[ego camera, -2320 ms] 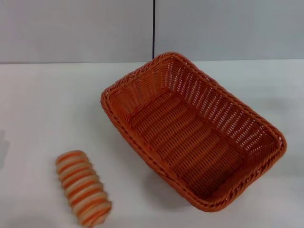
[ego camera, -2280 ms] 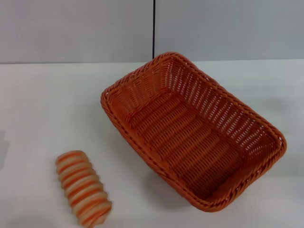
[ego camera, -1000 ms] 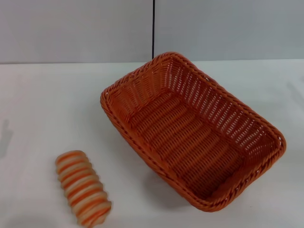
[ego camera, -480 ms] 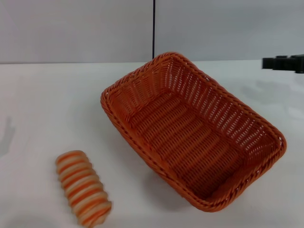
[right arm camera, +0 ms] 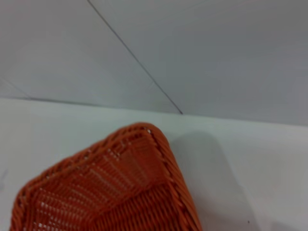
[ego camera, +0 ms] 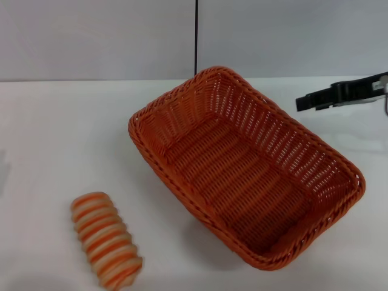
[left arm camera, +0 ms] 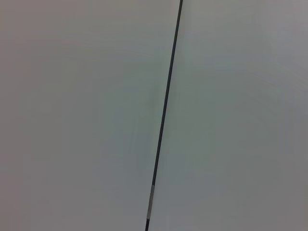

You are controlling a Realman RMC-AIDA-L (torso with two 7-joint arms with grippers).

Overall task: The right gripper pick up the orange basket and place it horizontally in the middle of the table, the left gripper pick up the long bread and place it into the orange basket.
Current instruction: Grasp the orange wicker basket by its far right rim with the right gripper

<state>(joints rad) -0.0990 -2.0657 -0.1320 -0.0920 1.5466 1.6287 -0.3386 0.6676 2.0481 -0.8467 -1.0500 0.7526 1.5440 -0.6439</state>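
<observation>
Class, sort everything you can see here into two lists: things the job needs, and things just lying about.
Needed for the job: orange basket; long bread; right gripper, reaching in above the table.

Just lying about: nothing; only the grey wall with its dark seam.

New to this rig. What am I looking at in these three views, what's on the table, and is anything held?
It is a two-armed robot with a camera on its head and one on each wrist. The head view looks down on a white table holding an orange basket, lying askew, and a striped long bread near the robot's left. The right gripper reaches in beside the basket's far side, touching nothing. The right wrist view shows one basket corner. The left wrist view shows only the grey wall; the left gripper is out of sight. Nothing is held.
</observation>
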